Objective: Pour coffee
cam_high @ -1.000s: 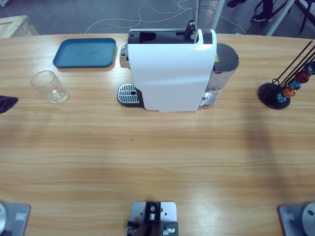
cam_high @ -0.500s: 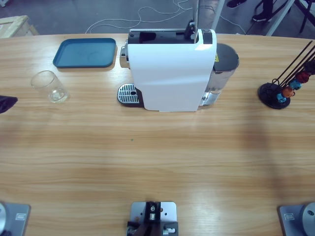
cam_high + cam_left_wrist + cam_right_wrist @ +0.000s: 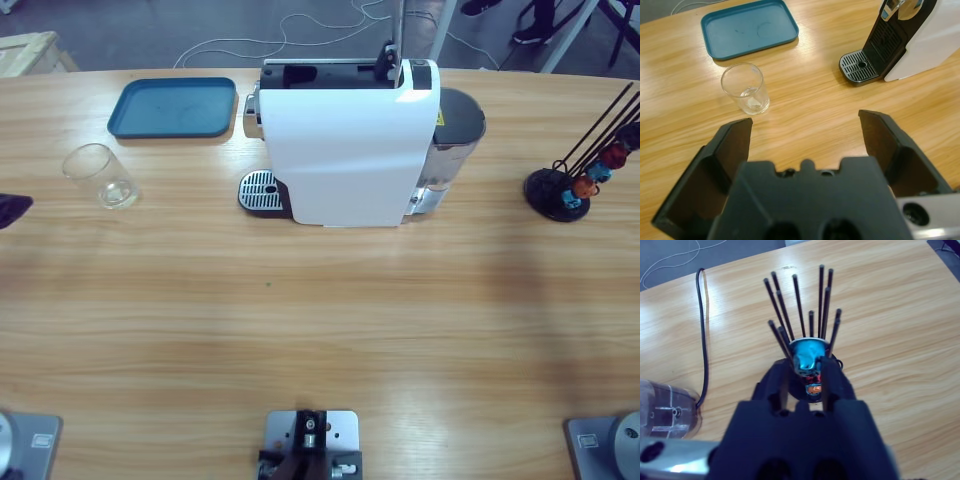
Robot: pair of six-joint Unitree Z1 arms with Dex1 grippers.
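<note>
A small clear glass tumbler (image 3: 100,177) stands upright at the table's left, in front of the blue tray. No coffee lies at its bottom. My left gripper (image 3: 805,127) is open and empty, back from the tumbler (image 3: 744,88). In the high view only its dark tip (image 3: 12,208) shows, at the left edge. My right gripper (image 3: 807,362) points down into the capsule stand (image 3: 800,330), its jaws close on either side of the top blue capsule (image 3: 807,356). Its dark tip shows at the right edge of the high view.
A white coffee machine (image 3: 345,140) stands at the back middle, lever raised, its drip tray (image 3: 262,190) facing left. A blue tray (image 3: 173,107) lies behind the tumbler. The black capsule stand (image 3: 565,190) with red, blue and orange capsules is at the right.
The left gripper's tip has drawn slightly further toward the left edge in the high view. The right gripper's tip has moved to the top blue capsule. Nothing else has moved.
</note>
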